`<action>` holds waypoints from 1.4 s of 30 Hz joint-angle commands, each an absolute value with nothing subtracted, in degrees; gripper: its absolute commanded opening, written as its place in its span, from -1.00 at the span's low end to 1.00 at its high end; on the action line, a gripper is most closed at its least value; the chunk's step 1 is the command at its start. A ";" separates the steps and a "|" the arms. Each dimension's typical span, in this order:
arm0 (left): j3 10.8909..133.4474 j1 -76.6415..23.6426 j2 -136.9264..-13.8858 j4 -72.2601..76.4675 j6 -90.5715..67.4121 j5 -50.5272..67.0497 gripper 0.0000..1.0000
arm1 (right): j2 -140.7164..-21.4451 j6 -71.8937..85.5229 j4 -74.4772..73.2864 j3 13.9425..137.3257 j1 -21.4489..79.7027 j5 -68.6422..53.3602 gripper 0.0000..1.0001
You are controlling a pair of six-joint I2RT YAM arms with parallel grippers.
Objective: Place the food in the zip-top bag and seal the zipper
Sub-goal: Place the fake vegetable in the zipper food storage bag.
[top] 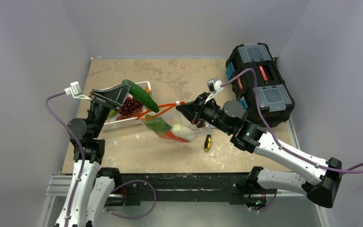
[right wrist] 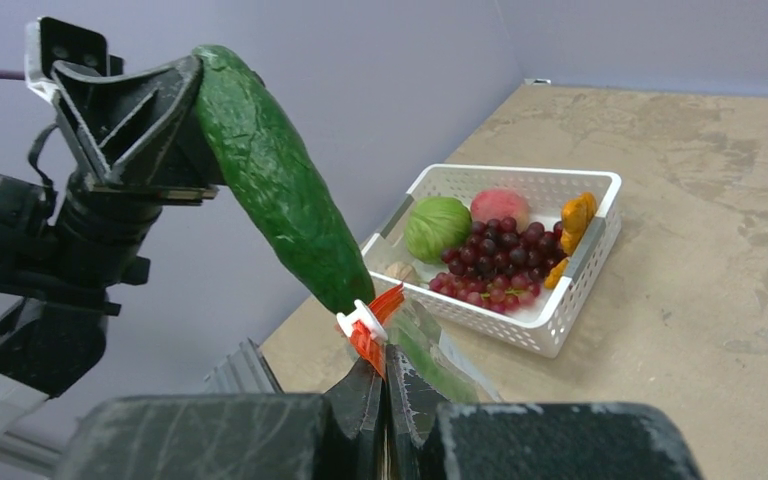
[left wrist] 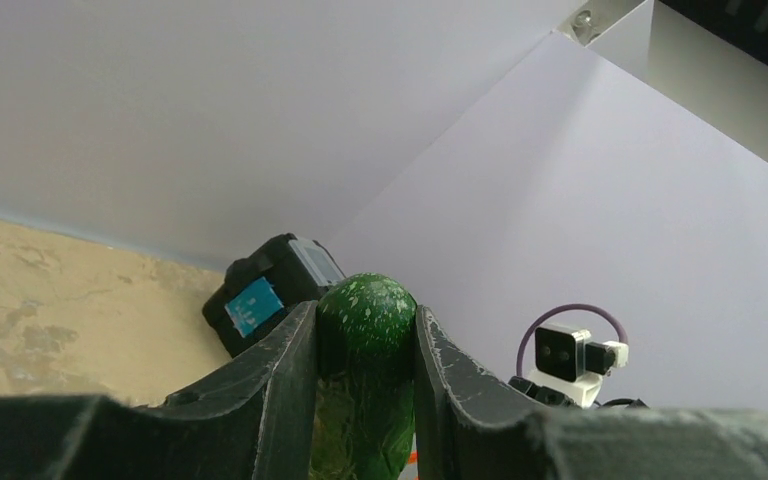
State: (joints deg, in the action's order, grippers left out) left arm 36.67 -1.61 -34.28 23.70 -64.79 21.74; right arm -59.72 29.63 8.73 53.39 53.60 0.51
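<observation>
Left gripper [left wrist: 365, 340] is clamping the cucumber [top: 141, 95], angling it downward toward the zip-top bag [top: 172, 126]. Right gripper [right wrist: 385, 372], closed, is apparently pinching the zipper [right wrist: 372, 325], holding the mouth open.

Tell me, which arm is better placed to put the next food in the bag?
Left. The left hand grips the cucumber, its tip at the bag mouth; the right hand is busy pinching the zipper.

Dark green pale-speckled cucumber [right wrist: 280, 190], red-orange zipper [right wrist: 368, 348], white slatted basket [right wrist: 575, 300], dark red grapes [right wrist: 490, 260].
</observation>
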 commanded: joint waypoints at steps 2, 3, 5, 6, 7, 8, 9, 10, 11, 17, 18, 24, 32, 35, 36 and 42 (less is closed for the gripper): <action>33.41 -7.69 -33.94 32.99 -66.54 16.84 -1.00 | -59.49 32.27 13.75 54.82 53.57 -1.28 -1.00; 32.47 -9.33 -33.60 33.69 -65.80 15.39 -1.00 | -59.62 32.84 13.98 54.91 53.53 -1.36 -1.00; 30.61 -11.87 -32.66 34.53 -64.74 13.19 -1.00 | -59.72 34.08 14.27 55.19 53.53 -1.30 -1.00; 29.56 -12.59 -32.26 35.67 -64.69 12.62 -1.00 | -59.69 34.89 14.24 55.50 53.57 -1.06 -1.00; 28.47 -13.07 -31.80 36.73 -64.88 12.36 -1.00 | -59.57 35.73 14.43 55.62 53.54 -0.79 -1.00; 27.05 -13.17 -31.25 37.45 -65.18 12.32 -1.00 | -59.44 36.68 14.88 55.63 53.57 -0.56 -1.00; 26.09 -13.23 -30.57 37.78 -65.67 12.12 -1.00 | -59.35 37.48 15.26 55.63 53.58 -0.34 -1.00; 25.17 -13.23 -29.80 37.85 -66.30 11.79 -1.00 | -59.37 38.12 15.74 55.61 53.53 -0.15 -1.00; 24.20 -13.27 -29.05 37.88 -66.97 11.49 -1.00 | -59.45 39.05 16.16 55.66 53.54 -0.16 -1.00; 18.79 -15.17 -25.34 40.65 -66.85 6.32 -1.00 | -61.05 43.80 20.31 55.16 53.54 -1.11 -1.00; 18.00 -15.53 -25.61 43.15 -66.62 5.69 -1.00 | -61.27 44.60 21.41 54.85 53.55 -1.14 -1.00; 14.87 -18.13 -30.15 52.76 -66.50 4.82 -1.00 | -63.46 49.12 23.31 54.91 53.53 -0.25 -1.00; 13.18 -23.52 -32.04 55.05 -60.76 0.95 -1.00 | -65.84 53.31 25.11 56.52 53.55 1.45 -1.00; 12.15 -24.42 -33.84 56.80 -61.31 0.77 -1.00 | -66.81 53.56 25.94 57.63 53.53 0.92 -1.00; 11.53 -24.84 -34.48 58.22 -61.67 0.36 -1.00 | -66.92 53.85 26.40 57.78 53.53 0.88 -1.00; 8.83 -25.66 -36.78 62.36 -62.11 -0.66 -1.00 | -66.51 53.69 26.26 57.92 53.53 2.07 -1.00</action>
